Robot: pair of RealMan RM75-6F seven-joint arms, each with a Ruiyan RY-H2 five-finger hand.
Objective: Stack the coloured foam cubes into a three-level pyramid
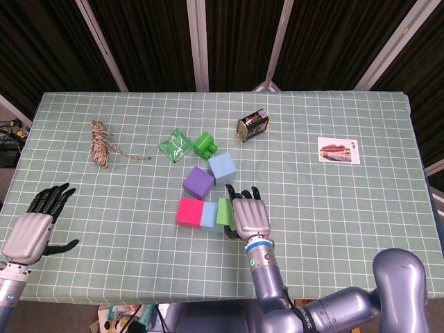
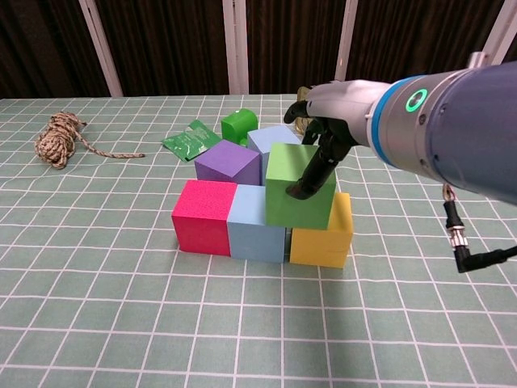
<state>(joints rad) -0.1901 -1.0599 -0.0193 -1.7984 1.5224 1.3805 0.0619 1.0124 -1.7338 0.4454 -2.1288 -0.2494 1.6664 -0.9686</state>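
Right hand grips the green foam cube over the base row; best seated squarely across light-blue cube and yellow cube before letting go. Left hand idles open, near-left.

In the head view the right hand hides the yellow cube fully and covers part of the green cube.

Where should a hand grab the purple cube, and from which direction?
Take the purple cube from above, fingers on its left and near-right side faces. Its flat top is bare; the light blue cube crowds its far right corner and the pink cube sits close in front.
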